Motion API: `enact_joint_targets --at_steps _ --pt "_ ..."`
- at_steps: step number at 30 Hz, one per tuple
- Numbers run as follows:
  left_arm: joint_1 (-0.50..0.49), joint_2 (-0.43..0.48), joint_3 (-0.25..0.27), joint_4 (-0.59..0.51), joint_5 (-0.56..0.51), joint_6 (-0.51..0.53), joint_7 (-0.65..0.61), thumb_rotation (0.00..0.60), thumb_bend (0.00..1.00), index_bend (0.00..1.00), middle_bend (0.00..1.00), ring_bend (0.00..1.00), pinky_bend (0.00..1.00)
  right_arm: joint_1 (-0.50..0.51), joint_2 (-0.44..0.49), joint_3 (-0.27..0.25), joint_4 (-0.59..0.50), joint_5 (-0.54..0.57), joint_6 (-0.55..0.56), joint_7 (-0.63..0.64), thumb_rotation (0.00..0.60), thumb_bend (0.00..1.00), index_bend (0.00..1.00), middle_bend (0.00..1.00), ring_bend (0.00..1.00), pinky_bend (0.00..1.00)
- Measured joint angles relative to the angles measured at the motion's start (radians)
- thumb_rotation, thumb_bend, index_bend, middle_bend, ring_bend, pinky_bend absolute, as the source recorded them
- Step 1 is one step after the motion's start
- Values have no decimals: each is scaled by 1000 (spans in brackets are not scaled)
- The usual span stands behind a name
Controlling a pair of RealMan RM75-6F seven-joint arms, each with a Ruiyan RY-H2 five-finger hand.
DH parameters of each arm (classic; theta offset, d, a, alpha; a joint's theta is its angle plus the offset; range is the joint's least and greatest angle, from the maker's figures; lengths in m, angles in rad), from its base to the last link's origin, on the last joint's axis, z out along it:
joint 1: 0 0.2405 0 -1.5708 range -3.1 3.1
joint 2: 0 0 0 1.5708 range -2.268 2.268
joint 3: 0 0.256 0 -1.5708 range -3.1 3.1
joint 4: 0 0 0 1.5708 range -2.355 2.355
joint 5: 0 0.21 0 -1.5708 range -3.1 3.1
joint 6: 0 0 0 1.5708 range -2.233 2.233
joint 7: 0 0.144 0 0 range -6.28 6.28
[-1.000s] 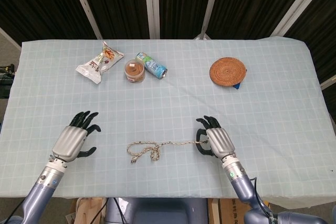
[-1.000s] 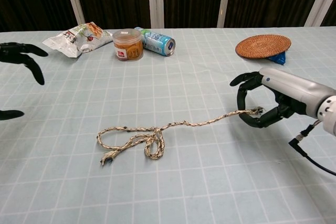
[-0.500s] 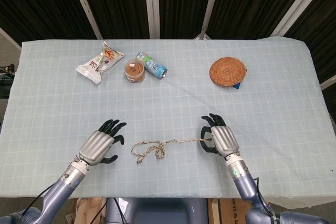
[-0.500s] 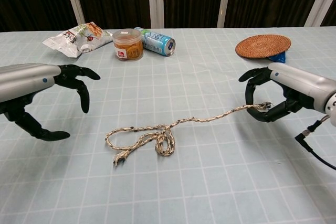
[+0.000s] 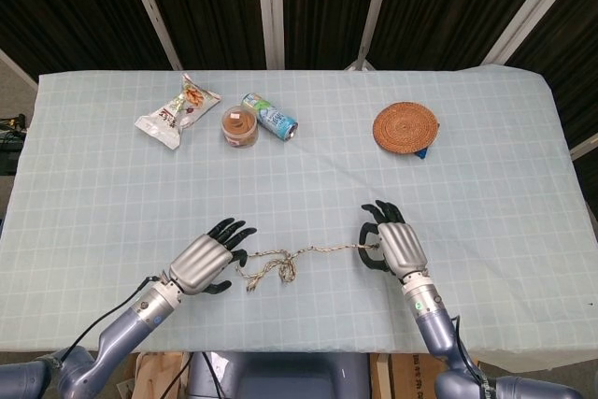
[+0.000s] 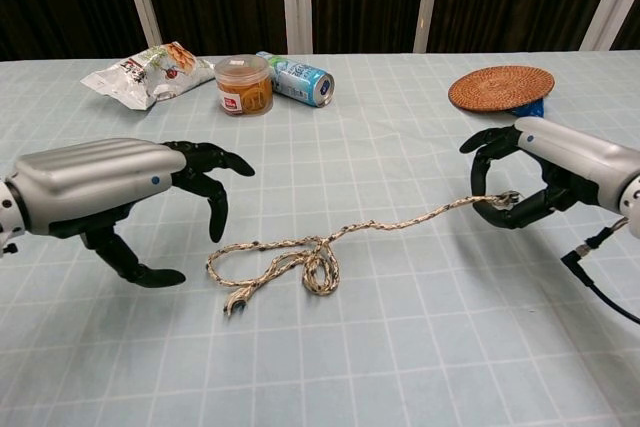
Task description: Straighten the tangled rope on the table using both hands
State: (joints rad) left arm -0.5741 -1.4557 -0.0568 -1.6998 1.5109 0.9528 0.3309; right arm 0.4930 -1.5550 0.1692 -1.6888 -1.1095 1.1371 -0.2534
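Chest view: right hand [image 6: 535, 179] pinches rope [image 6: 330, 244] end; left hand [image 6: 120, 197] wide, empty. Risk: knot tightens if right pulls before left grips.

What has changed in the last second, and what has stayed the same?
The left hand moved in toward the rope tangle, open, not touching it. The right hand drew the pinched rope end slightly rightward, dragging the tangle. Snack bag, jar, can and coaster stayed put.

The head view looks steeply down on the whole table [image 5: 486, 151] from above. The chest view faces forward, low and near. Both share the tabletop's middle.
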Motion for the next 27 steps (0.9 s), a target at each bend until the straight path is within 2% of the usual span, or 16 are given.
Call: enact_joint_targets --at_steps 27 --pt "-64 -132 17 95 -55 -25 64 600 320 472 65 0 0 -4 2 9 -1 18 16 -11 600 473 653 180 0 0"
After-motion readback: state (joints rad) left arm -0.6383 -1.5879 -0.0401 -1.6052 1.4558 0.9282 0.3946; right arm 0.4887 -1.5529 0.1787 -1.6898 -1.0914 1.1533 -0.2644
